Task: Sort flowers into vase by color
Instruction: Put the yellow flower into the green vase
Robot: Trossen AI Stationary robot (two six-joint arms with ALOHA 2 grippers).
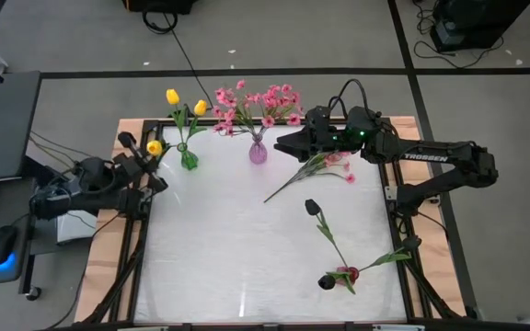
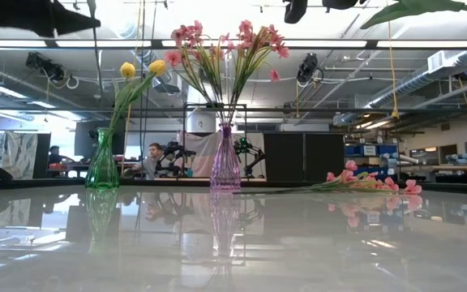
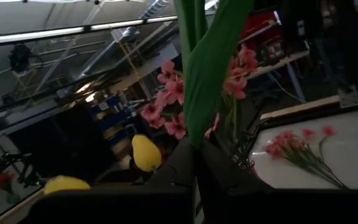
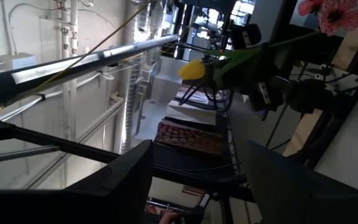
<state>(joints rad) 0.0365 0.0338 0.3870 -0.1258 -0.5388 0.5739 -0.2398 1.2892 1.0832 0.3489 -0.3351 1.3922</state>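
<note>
Three glass vases stand on the white counter (image 1: 247,267): green (image 1: 189,158), purple (image 1: 258,150), red. Left tool (image 1: 145,158) grips a yellow tulip (image 1: 155,147); right tool (image 1: 288,144) gapes empty.

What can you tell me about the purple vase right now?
The purple vase is a translucent, glass-looking bottle shape: bulbous base, ribbed body, narrow neck. It stands upright near the table's far edge, to the right of the green vase and apart from it. A bunch of pink flowers fans out of its neck on thin green stems. A loose pink spray lies flat on the table to its right, not touching it. No pincer touches the vase.
</note>
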